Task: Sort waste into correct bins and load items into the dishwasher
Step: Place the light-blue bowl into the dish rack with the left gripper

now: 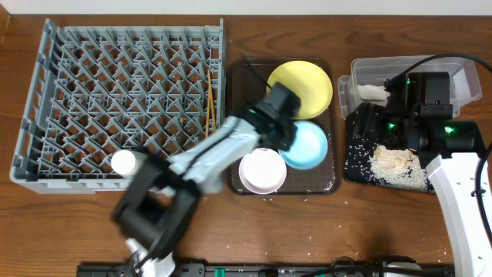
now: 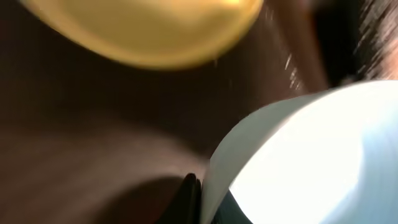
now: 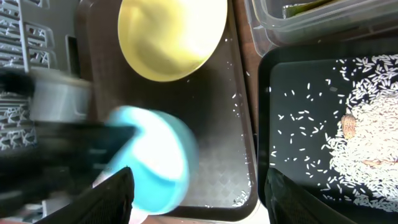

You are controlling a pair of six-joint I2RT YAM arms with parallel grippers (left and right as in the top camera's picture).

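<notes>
Grip on the light blue bowl (image 1: 309, 146) belongs to your left gripper (image 2: 208, 202): in the left wrist view one dark fingertip sits outside the pale rim and the other just inside it, the jaws drawn in narrow on the rim between them. From overhead, that bowl sits at about 4 o'clock on the dark brown serving tray (image 1: 327, 181), with the yellow plate (image 1: 307, 83) at 1 o'clock on the tray and the white bowl (image 1: 263, 172) at 7 o'clock, just beside the blue one. Your left arm reaches in from 7 o'clock on the table (image 1: 323, 231) and is smeared with blur, as is the bowl in the right wrist view. The dish rack (image 1: 115, 92) fills the 9 to 10 o'clock side of the table; the white cup (image 1: 123, 161) stands near its 6 o'clock edge, and the chopsticks (image 1: 209, 100) lie along its 3 o'clock wall, next to the serving tray. Your right gripper (image 3: 199, 186) hangs with its jaws spread wide and nothing between them, over the line where the serving tray meets the black tray (image 3: 305, 74). The black tray lies at 3 o'clock on the table, with rice (image 3: 367, 155) scattered and heaped in it and a beige lump (image 3: 349, 126) among the grains. Touching it at its 12 o'clock side is the clear tub (image 1: 461, 73), with a crumpled napkin (image 1: 373, 94) inside.
</notes>
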